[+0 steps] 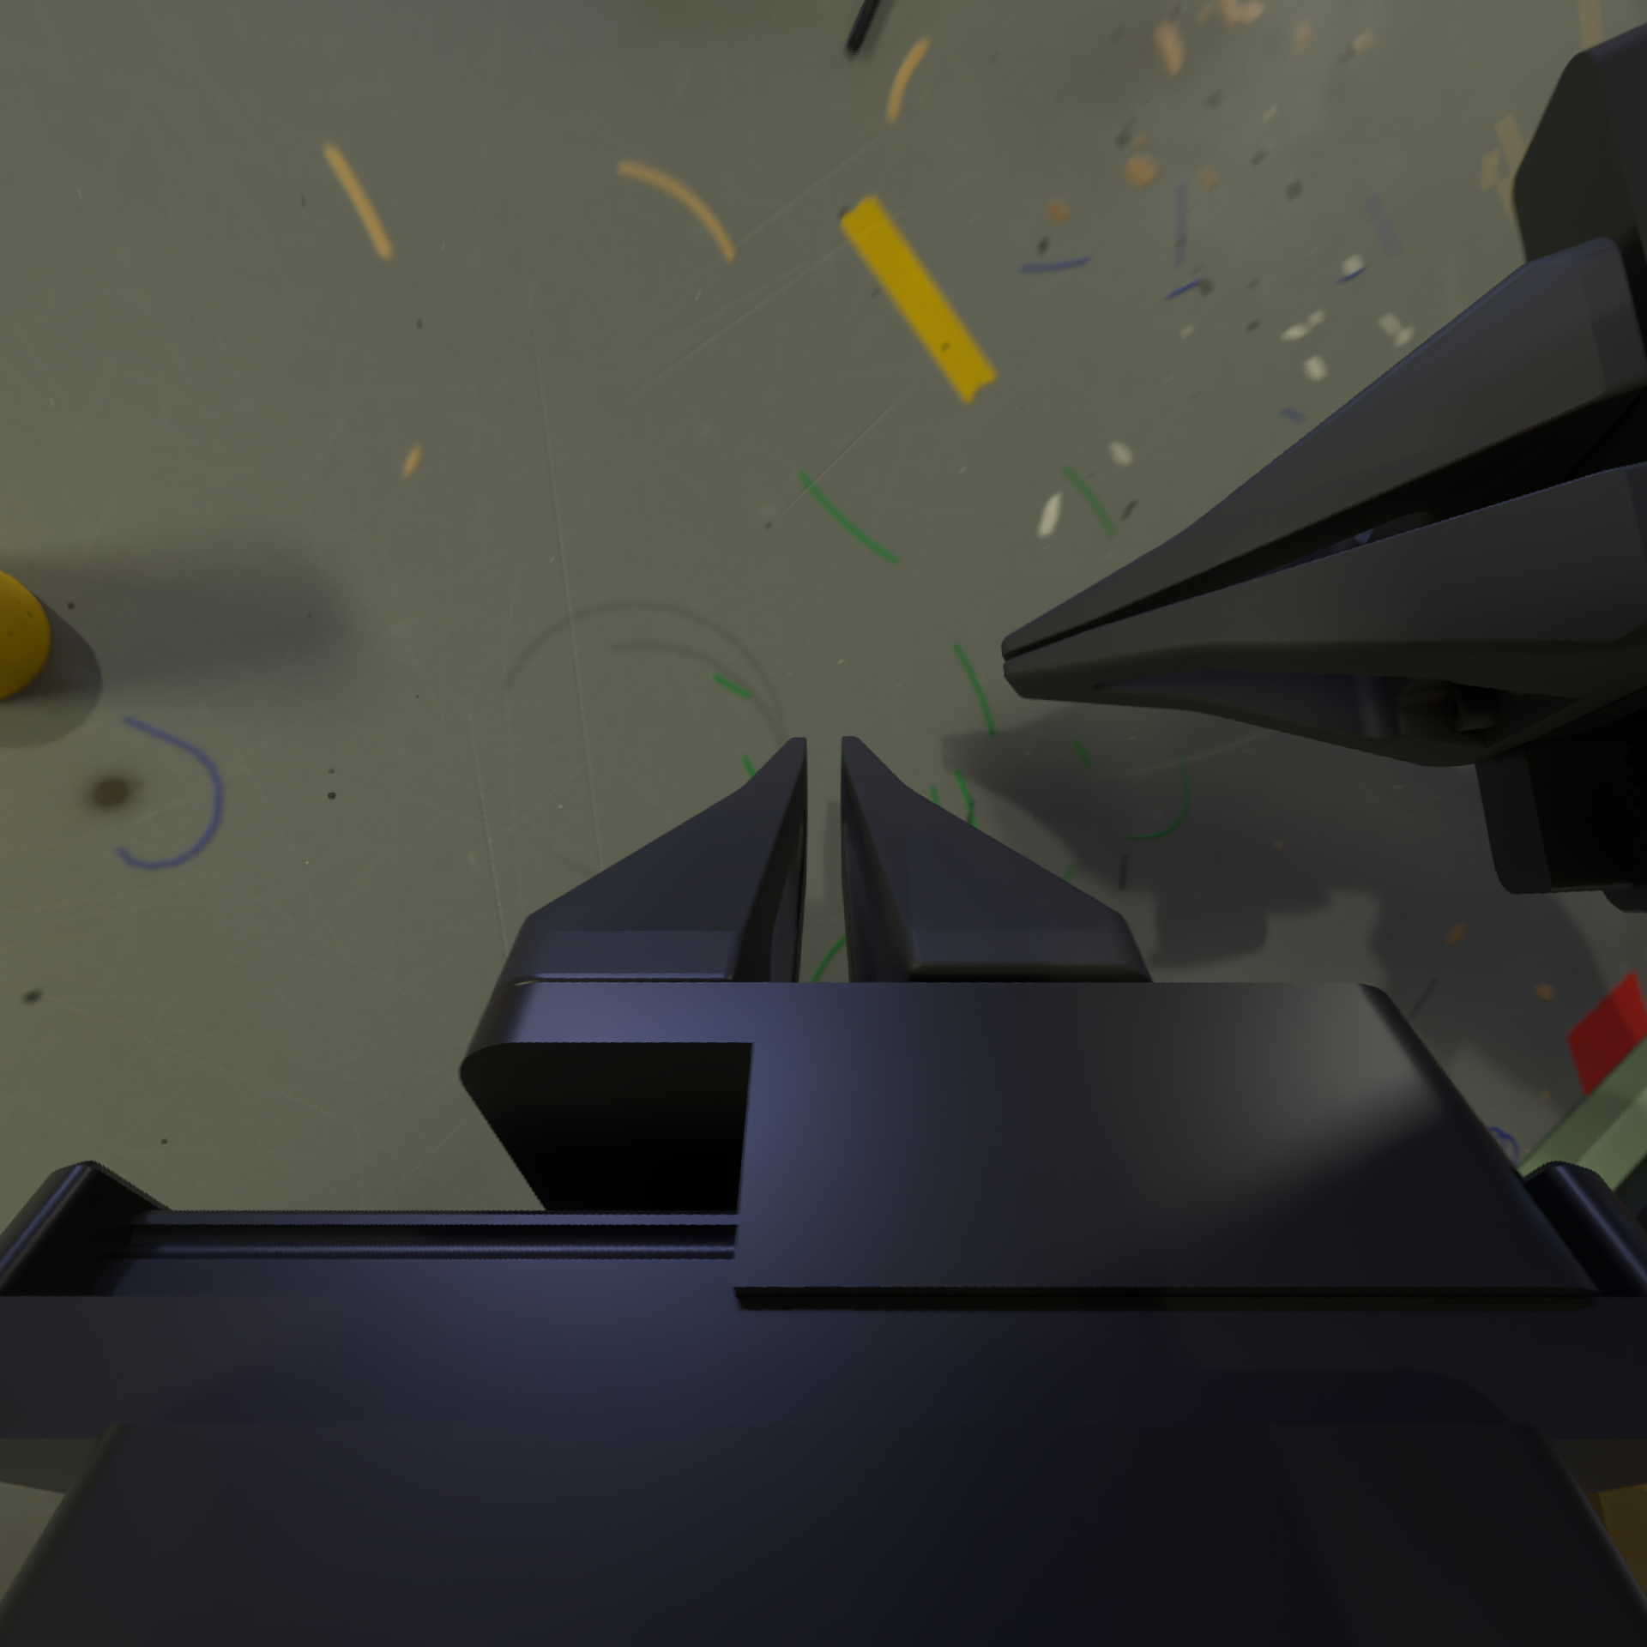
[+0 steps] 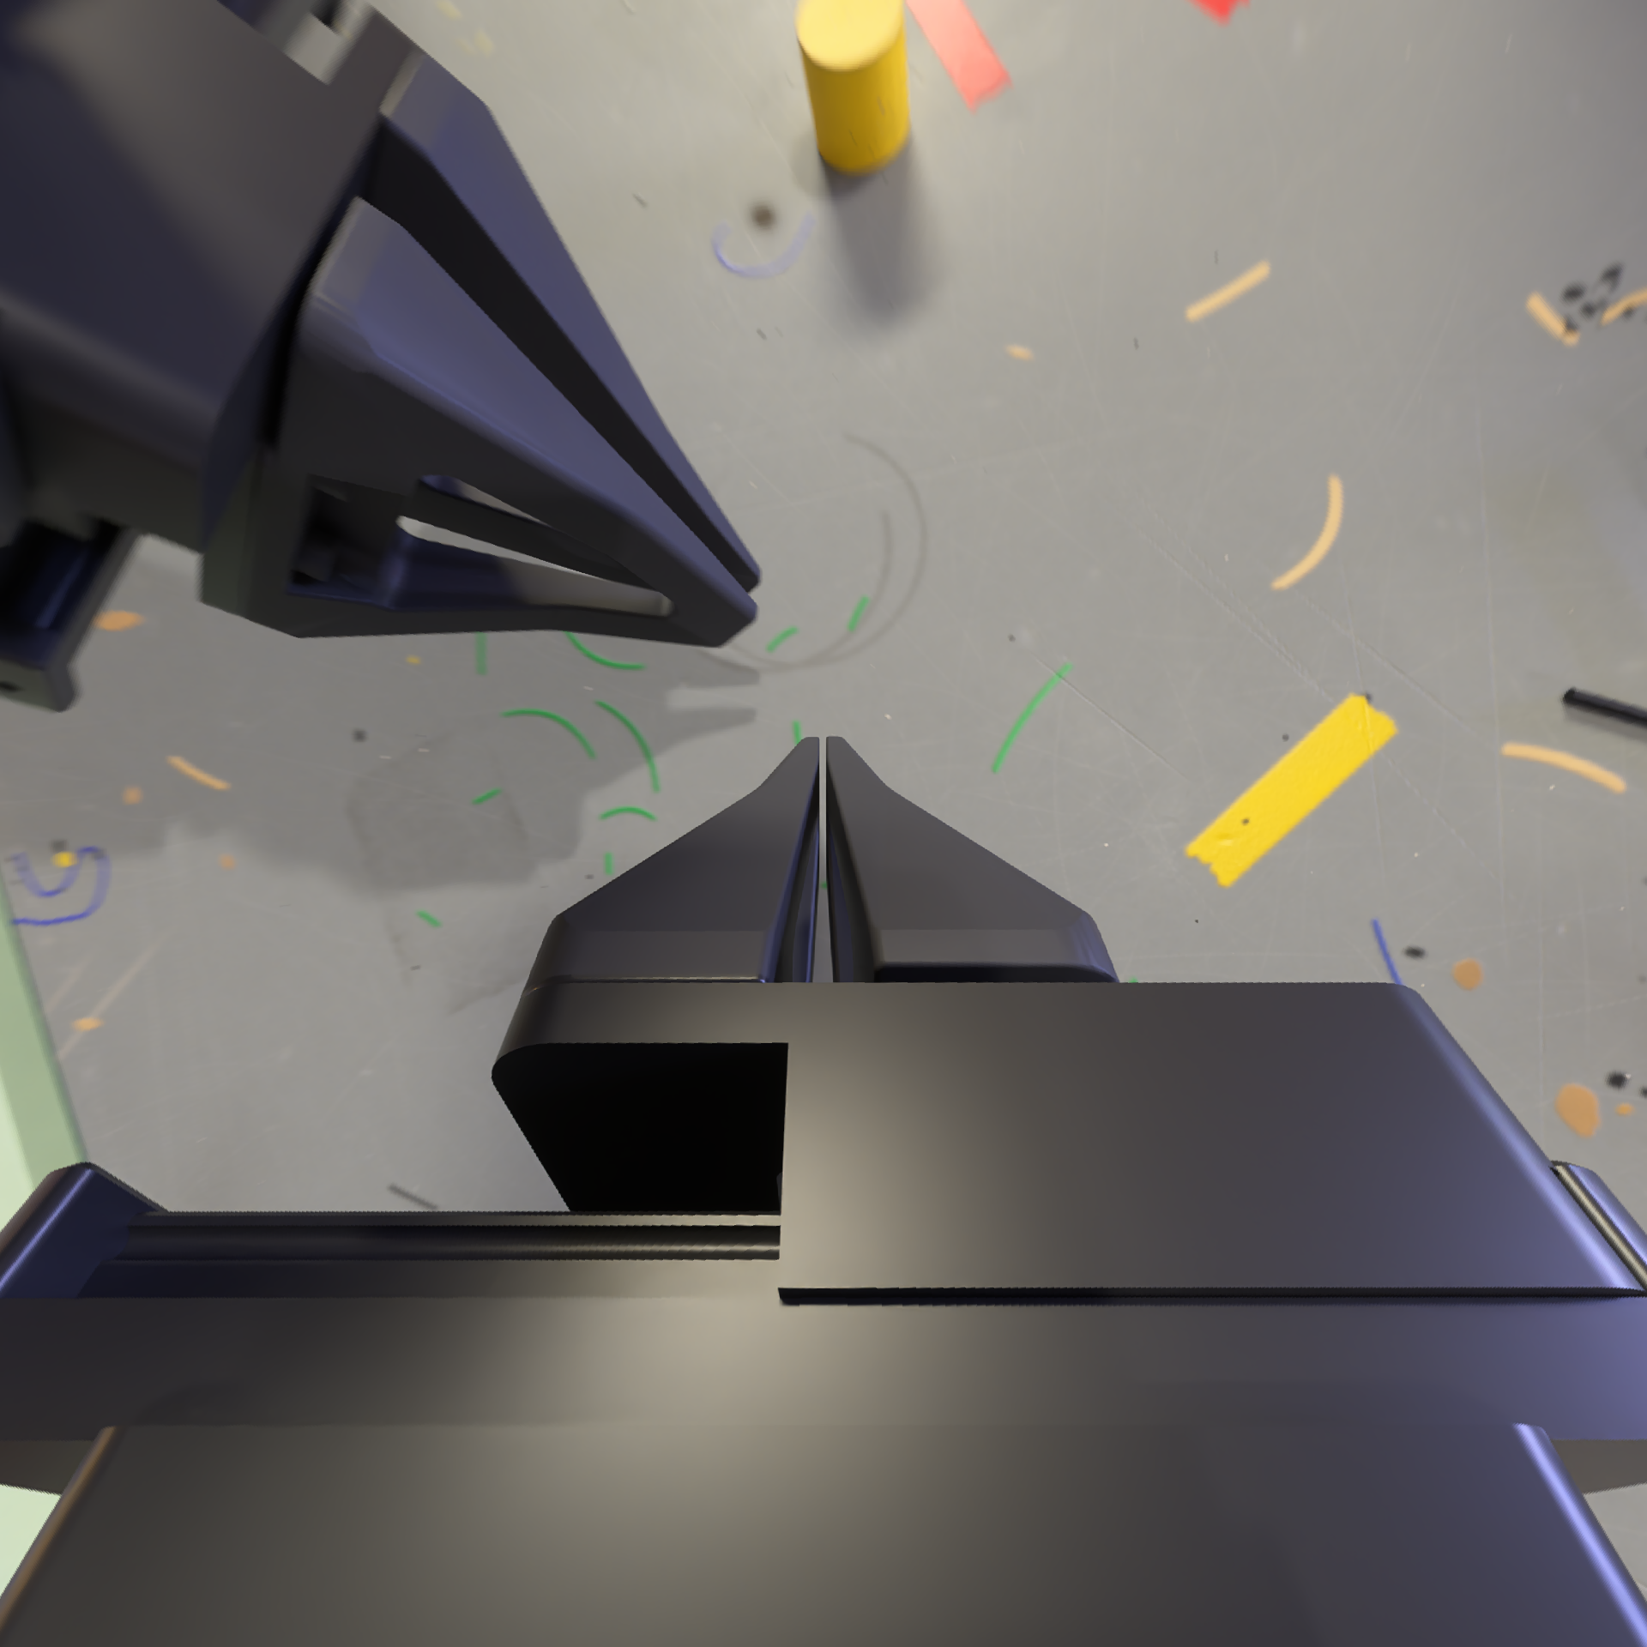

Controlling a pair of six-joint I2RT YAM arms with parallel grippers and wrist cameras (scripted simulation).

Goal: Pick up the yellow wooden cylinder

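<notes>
Yellow cylinder (image 2: 854, 85) stands well apart from both arms' closed fingers (image 2: 807, 802)

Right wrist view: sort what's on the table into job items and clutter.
Job:
- yellow cylinder, standing upright
- left gripper
- right gripper

Clutter:
- yellow tape strip
- red tape strip
- black stick

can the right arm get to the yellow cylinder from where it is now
Probably yes. The yellow wooden cylinder stands upright ahead of the right gripper, with bare table between them. The left gripper sits off to the side of that path. The right gripper is shut and would need to open first.
</notes>
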